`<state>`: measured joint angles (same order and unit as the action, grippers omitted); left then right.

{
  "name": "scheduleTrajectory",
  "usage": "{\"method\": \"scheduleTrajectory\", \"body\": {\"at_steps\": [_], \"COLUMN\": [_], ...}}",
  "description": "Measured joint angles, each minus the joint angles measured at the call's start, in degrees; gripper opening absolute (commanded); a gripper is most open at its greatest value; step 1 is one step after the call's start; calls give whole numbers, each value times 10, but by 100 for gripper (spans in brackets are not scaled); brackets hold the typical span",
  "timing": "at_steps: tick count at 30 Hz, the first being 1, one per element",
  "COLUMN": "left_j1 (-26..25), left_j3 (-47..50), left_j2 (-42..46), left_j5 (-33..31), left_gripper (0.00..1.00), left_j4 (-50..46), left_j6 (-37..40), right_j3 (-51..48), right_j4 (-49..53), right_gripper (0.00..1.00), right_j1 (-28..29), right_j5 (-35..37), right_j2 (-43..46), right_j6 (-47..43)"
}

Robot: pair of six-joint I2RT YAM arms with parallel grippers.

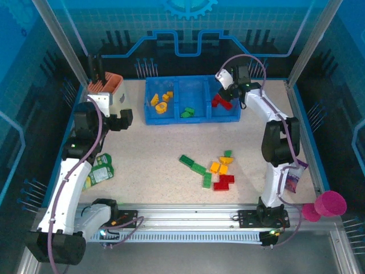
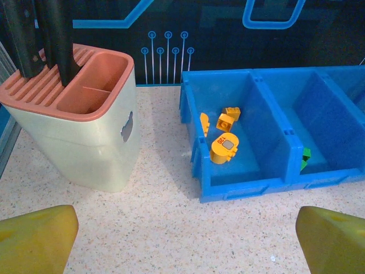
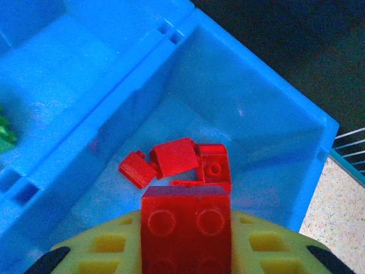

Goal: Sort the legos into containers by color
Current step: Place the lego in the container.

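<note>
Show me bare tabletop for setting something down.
Bare: the strip between the blue tray and the lego pile, and the stretch from the green packet to that pile. Crowded: around the pile itself.

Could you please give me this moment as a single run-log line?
right gripper: fingers shut on red lego, above right compartment holding red legos | left gripper: open, empty | loose legos: on table, unsorted

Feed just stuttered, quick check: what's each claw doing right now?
Left claw: open, holding nothing.
Right claw: shut on a red studded plastic lego brick, over the right compartment of the bright blue plastic tray.
</note>
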<state>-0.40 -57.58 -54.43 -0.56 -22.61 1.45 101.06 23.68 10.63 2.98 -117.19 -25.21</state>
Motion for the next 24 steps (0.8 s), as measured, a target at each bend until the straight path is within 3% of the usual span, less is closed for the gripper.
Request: {"method": "scheduleTrajectory", "body": {"at_steps": [13,21,24], "left_j1": [0,0,0], "left_j3": [-1,-19,-24], "left_j2": [-16,-34,-39], "left_j5": [4,4,4], "left_gripper": [99,99,99], "left_j4": [-2,-9,-10], "left_j6": [0,0,0], "right_j3": [56,82,86], "right_j4": [34,46,51], "right_gripper": [38,50,50], "right_j1": [-1,-1,-1], "right_j5": [27,26,27], "right_j2": [-103,-138,-138], "right_j6": [3,19,21]}}
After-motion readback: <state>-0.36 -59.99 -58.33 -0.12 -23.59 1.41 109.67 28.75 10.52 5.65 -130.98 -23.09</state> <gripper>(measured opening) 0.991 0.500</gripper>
